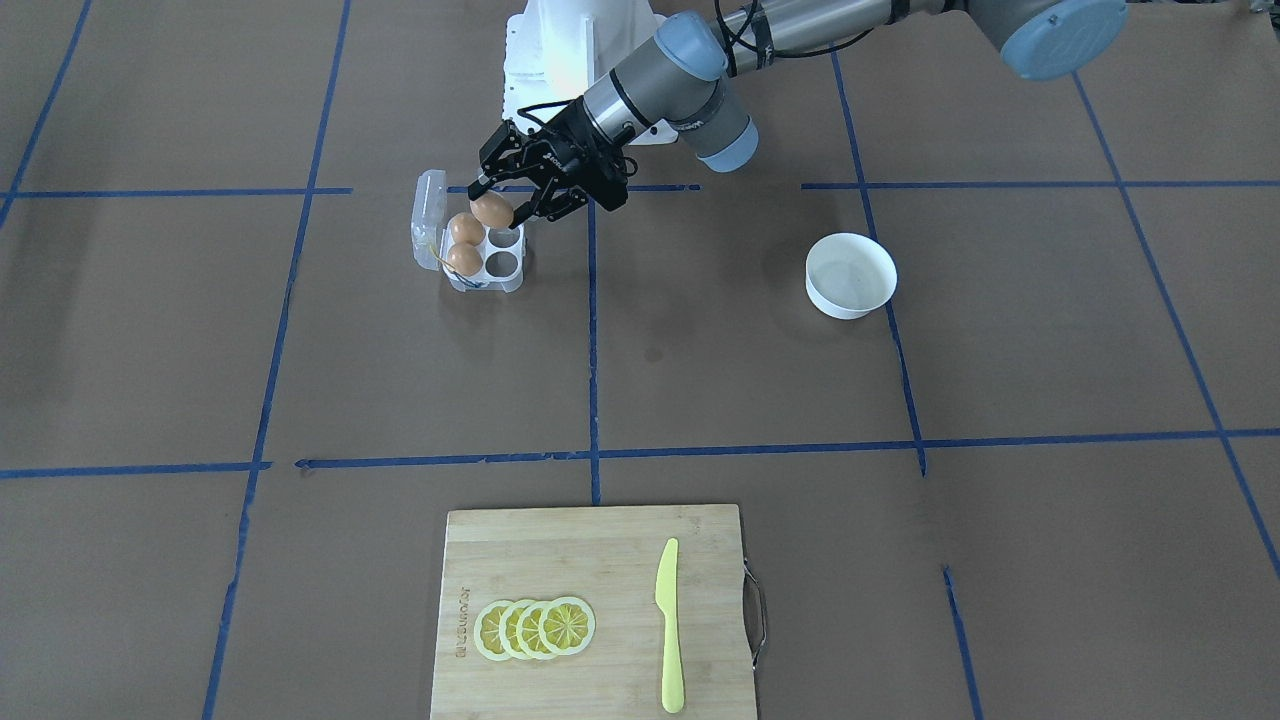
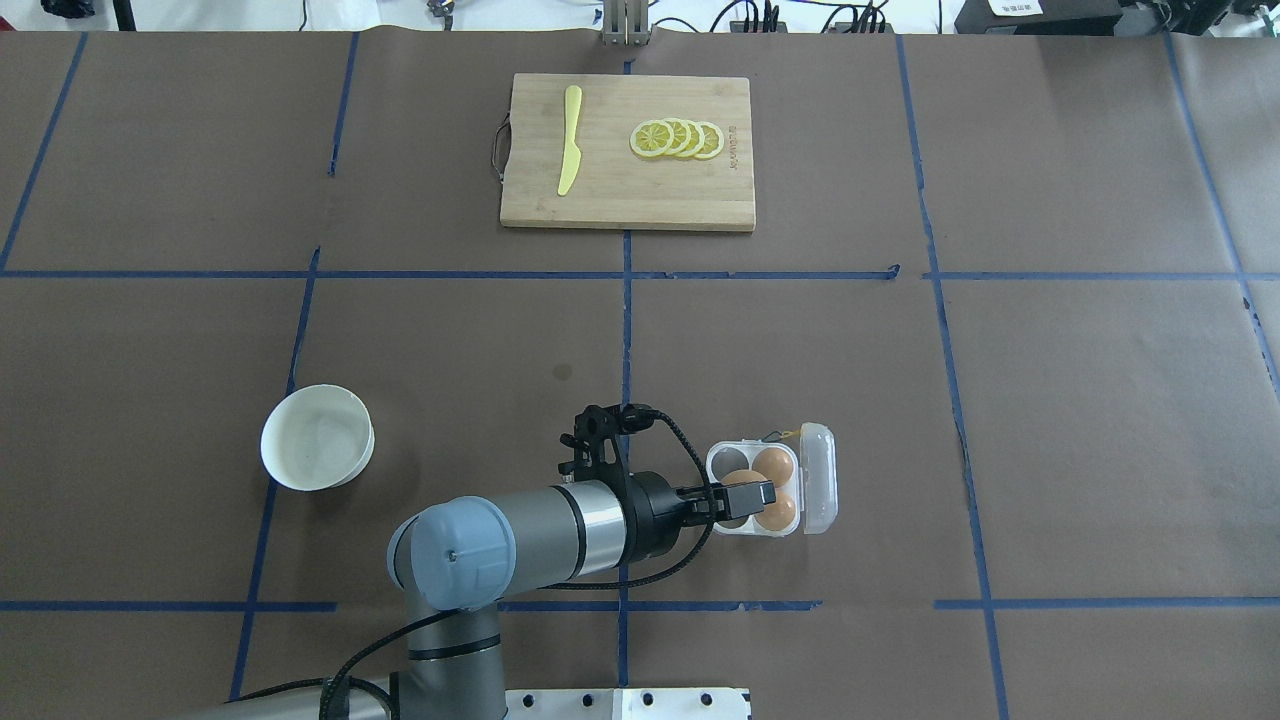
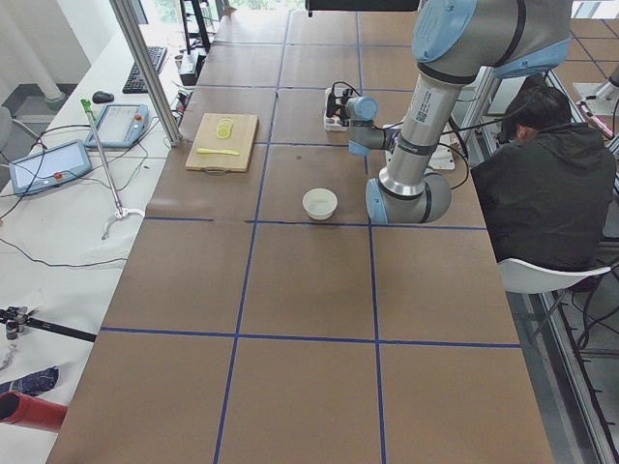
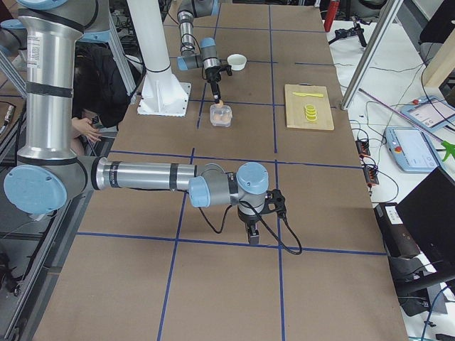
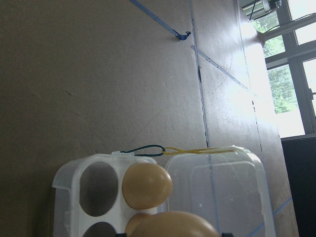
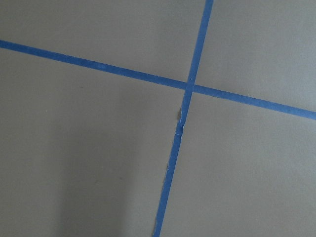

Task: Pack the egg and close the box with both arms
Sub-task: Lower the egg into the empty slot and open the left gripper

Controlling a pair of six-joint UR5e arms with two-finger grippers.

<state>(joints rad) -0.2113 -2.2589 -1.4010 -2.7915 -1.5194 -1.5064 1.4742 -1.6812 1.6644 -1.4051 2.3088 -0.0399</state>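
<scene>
My left gripper (image 1: pixel 497 207) hangs just above the box (image 1: pixel 503 266), shut on an orange-brown egg (image 1: pixel 490 210) over the cell nearest the robot. The box is a clear four-cell carton; its lid (image 2: pixel 818 478) lies open to the side. Two more eggs (image 1: pixel 466 229) (image 1: pixel 463 259) sit in the cells next to the lid, and the other two cells (image 5: pixel 98 187) are empty. In the left wrist view the held egg (image 5: pixel 170 224) fills the bottom edge. My right gripper (image 4: pixel 252 234) hangs low over bare table far from the box; it is open.
A white bowl (image 1: pixel 850 275) stands on the robot's left side of the table. A wooden cutting board (image 1: pixel 595 560) at the far edge carries lemon slices (image 1: pixel 535 628) and a yellow knife (image 1: pixel 668 620). A person (image 3: pixel 542 184) sits behind the robot.
</scene>
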